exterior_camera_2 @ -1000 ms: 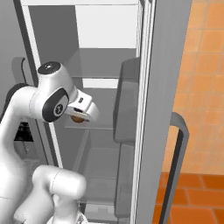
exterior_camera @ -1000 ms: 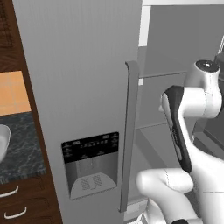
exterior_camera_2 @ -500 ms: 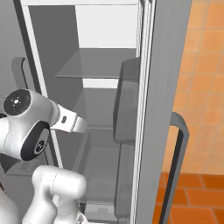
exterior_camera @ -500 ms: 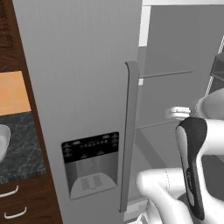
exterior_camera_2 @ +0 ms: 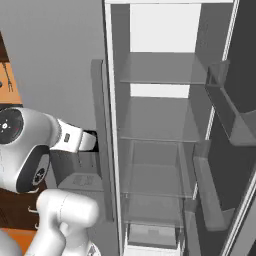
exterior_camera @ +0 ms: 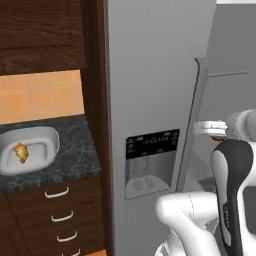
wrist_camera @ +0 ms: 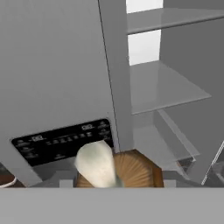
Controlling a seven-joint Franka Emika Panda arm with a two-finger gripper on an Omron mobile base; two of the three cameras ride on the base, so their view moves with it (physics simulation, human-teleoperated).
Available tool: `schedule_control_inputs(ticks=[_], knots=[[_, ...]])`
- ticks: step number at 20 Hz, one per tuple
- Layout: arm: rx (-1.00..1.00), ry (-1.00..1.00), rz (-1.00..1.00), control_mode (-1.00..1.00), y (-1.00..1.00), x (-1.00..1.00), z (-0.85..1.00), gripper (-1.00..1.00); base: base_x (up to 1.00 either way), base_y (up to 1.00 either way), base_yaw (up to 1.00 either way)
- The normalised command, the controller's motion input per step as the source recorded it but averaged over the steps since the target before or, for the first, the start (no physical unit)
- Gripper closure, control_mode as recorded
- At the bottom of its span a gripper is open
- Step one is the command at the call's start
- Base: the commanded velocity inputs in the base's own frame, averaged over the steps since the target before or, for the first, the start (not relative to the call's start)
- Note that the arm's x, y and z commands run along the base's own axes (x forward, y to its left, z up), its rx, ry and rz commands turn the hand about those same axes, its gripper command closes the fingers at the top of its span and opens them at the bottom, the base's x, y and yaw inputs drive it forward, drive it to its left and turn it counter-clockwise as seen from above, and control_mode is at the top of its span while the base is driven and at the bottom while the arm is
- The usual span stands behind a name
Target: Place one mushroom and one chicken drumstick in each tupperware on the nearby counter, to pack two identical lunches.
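- A pale grey-white tupperware [exterior_camera: 29, 148] holds a golden-brown chicken drumstick [exterior_camera: 20, 152].
- The counter [exterior_camera: 75, 160] is black stone veined with grey, over dark brown wood drawers [exterior_camera: 57, 215] with silver handles.
- The wall [exterior_camera: 40, 95] above it is a warm orange.
- The fridge door [exterior_camera: 150, 80] is flat grey, its dispenser panel [exterior_camera: 151, 144] black with pale markings.
- A mushroom [wrist_camera: 116, 168] shows a cream-white stem against a ribbed tan-brown cap.
- Fridge shelves [exterior_camera_2: 165, 70] are translucent grey.
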Motion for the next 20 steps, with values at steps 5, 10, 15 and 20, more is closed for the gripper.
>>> schedule_control_inputs(ticks=[5, 10, 15, 20], knots=[[0.0, 0.0, 0.0, 1.0, 0.0, 0.0, 0.0, 1.0, -0.1, 1.0, 0.08], [0.0, 0.0, 0.0, 1.0, 0.0, 0.0, 0.0, 1.0, -0.22, 1.0, 0.09], [0.0, 0.0, 0.0, 1.0, 0.0, 0.0, 0.0, 1.0, 0.6, 0.98, 0.07], [0.0, 0.0, 0.0, 1.0, 0.0, 0.0, 0.0, 1.0, 0.92, 0.57, 0.02]])
